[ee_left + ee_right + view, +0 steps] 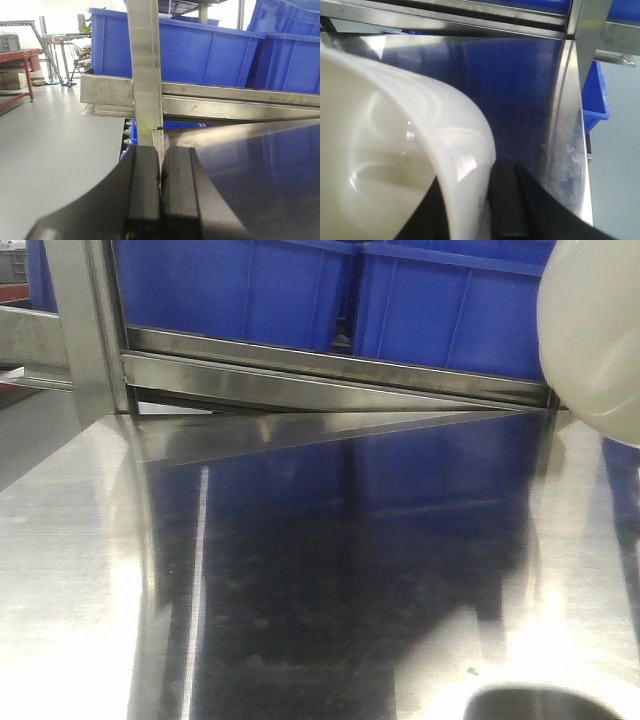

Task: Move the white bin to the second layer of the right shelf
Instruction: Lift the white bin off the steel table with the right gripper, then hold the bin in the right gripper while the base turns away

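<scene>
Right gripper [470,212] pinches white bin [395,150] wall, likely held off counter [70,560] for carry; left gripper [160,192] pressed together, empty.

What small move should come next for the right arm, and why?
Probably carry the white bin rightward: the right gripper clamps its wall, it looks clear of the steel table, and blue crates fill the level ahead.
</scene>
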Motion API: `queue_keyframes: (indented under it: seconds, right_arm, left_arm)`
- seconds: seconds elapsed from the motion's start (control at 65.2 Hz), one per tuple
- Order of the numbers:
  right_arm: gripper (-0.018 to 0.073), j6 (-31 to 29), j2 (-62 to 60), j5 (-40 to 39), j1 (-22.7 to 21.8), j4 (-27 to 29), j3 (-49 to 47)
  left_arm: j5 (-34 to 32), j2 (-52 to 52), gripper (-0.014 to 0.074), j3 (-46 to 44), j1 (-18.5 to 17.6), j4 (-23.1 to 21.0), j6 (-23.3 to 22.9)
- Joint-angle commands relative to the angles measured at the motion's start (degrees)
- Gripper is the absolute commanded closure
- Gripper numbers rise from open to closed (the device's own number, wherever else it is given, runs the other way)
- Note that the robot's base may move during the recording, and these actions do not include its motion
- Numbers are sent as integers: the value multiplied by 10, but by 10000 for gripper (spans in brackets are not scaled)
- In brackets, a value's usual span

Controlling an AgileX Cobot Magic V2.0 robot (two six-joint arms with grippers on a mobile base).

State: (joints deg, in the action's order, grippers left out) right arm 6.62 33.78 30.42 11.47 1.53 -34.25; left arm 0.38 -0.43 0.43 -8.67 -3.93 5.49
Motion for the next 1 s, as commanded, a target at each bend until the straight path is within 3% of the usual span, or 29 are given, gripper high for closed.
queue_keyframes:
  seconds: [0.0, 0.982]
  right_arm:
    - [535, 0, -3, -61, -3, 2, -18]
    - [535, 0, -3, -61, -3, 2, -18]
  left_arm:
    - [-50, -8, 512, 19, -1, -3, -4]
    - [-50, -8, 512, 19, -1, -3, -4]
